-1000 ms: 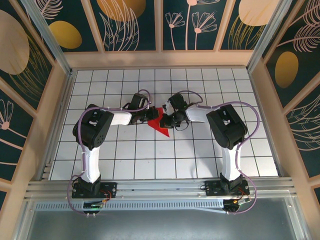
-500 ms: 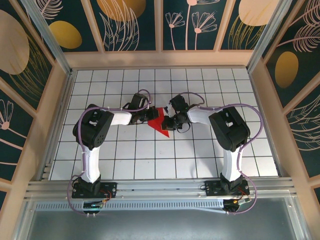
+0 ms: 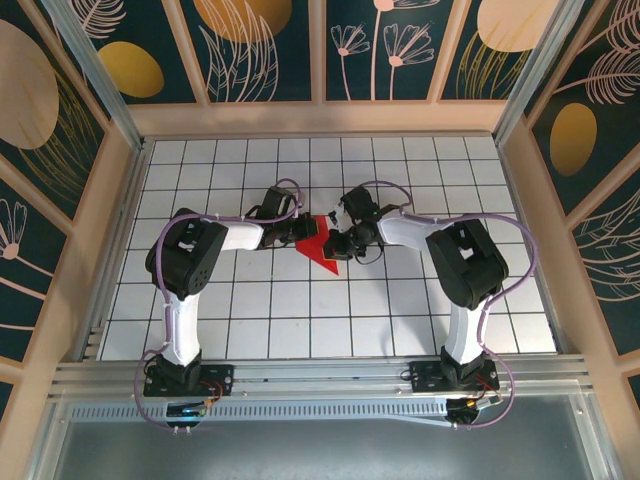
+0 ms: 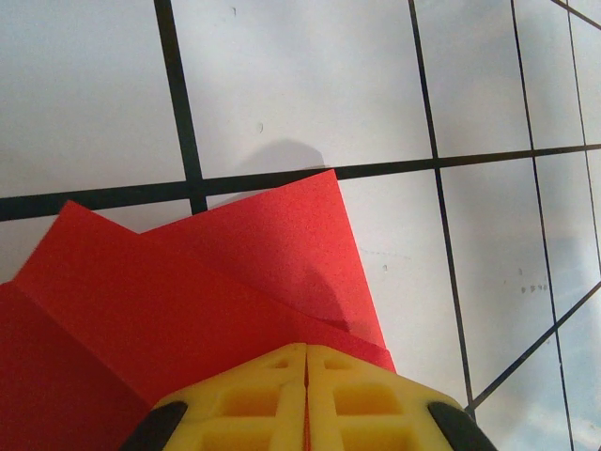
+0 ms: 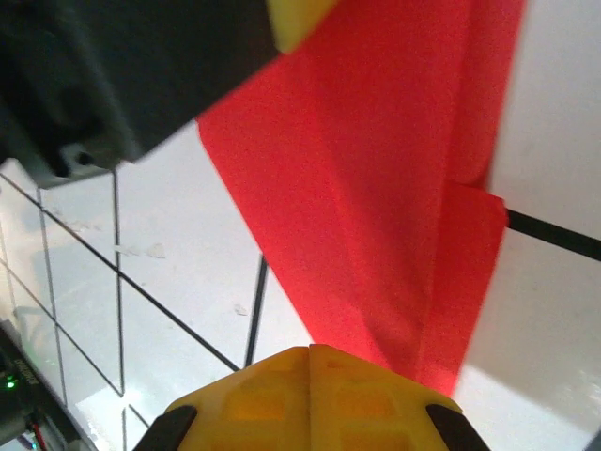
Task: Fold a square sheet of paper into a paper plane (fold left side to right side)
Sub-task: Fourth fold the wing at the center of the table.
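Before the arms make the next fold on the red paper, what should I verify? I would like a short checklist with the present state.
1. Left claw shut, over the red paper: ok.
2. Right claw shut at the paper's near tip: ok.
3. Paper really pinched between either claw's fingers: cannot tell.
4. Creases present, layers showing: ok.
5. Paper flat on the table: not ok, one flap stands up, shadow beneath.

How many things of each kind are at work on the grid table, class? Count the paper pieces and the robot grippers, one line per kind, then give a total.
Red paper: 1
Grippers: 2 (left gripper, right gripper)
Total: 3
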You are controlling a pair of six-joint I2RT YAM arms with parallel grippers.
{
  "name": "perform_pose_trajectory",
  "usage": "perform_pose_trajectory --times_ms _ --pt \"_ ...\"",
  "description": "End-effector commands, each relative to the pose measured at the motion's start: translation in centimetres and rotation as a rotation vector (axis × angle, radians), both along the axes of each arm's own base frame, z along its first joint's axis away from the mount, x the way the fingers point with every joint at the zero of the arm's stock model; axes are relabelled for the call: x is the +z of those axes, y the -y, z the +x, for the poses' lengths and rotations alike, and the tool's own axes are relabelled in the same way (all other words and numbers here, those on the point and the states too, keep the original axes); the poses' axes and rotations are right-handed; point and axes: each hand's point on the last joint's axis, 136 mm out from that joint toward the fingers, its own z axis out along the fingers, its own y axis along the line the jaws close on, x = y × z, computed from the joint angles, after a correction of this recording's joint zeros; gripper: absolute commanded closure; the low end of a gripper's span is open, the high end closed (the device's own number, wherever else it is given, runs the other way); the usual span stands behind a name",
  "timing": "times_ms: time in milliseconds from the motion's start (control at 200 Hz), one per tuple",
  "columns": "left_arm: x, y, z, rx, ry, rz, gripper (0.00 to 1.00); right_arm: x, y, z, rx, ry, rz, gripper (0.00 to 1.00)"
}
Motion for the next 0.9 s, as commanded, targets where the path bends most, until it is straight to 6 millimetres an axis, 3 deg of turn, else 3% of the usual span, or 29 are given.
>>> perform_pose_trajectory --times_ms 0,210,430,896 --pt "-3.6 -1.5 -1.1 0.033 -0.087 0.080 0.92 1.3 -1.4 0.4 0.006 0.020 0.052 1.00" --pt "-3.6 -1.5 -1.1 0.031 -0.090 0.077 0.92 -0.4 -0.9 1.1 -0.021 0.027 0.009 1.00" --pt "-3.8 -1.5 -1.2 0.031 -0.093 0.080 0.92 -1.6 -0.4 0.2 -0.006 -0.004 -0.016 1.00" --pt "-4.1 -1.5 -1.3 0.031 -0.100 0.088 0.92 -1.9 -0.1 -1.0 0.012 -0.017 -0.032 1.00"
